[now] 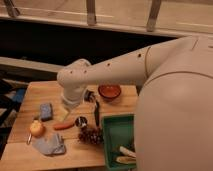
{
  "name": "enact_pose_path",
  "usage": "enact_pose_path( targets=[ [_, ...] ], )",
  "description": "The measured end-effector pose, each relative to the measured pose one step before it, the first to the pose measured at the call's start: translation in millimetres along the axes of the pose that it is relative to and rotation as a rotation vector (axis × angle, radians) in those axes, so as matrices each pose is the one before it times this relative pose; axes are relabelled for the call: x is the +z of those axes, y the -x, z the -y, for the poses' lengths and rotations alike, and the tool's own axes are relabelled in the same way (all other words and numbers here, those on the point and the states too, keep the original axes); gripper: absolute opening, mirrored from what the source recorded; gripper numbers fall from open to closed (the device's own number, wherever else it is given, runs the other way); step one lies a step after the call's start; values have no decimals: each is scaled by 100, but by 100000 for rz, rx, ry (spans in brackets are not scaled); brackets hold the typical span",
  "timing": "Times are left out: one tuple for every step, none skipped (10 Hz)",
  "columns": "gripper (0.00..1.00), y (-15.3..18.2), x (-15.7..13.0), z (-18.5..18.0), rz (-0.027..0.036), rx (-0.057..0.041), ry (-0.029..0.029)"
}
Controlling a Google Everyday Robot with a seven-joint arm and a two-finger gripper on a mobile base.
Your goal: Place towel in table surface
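Note:
The towel (pixel 50 145), a pale grey-blue crumpled cloth, lies on the table surface (pixel 30 95) near its front left corner. My gripper (pixel 67 110) hangs from the white arm's wrist over the middle left of the table. It is above and to the right of the towel, apart from it, between the blue block (pixel 46 111) and a small dark cup (pixel 80 121). The gripper is open and holds nothing.
An orange fruit (pixel 36 128) sits just left of the towel. A red pepper (pixel 64 126) and a dark spiky cluster (pixel 91 135) lie nearby. A red-brown bowl (pixel 109 91) stands at the back. A green tray (pixel 114 150) holding pale sticks is at the front right.

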Motion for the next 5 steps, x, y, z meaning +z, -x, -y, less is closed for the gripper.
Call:
enact_pose_path(
  targets=[
    [80, 15, -7, -29, 31, -39, 31],
    [80, -50, 6, -8, -290, -300, -289],
    [80, -80, 211, 26, -1190, -874, -1295],
    [80, 133, 833, -407, -1573, -1868, -161],
    [80, 233, 1037, -465, -1454, -2006, 310]
  ],
)
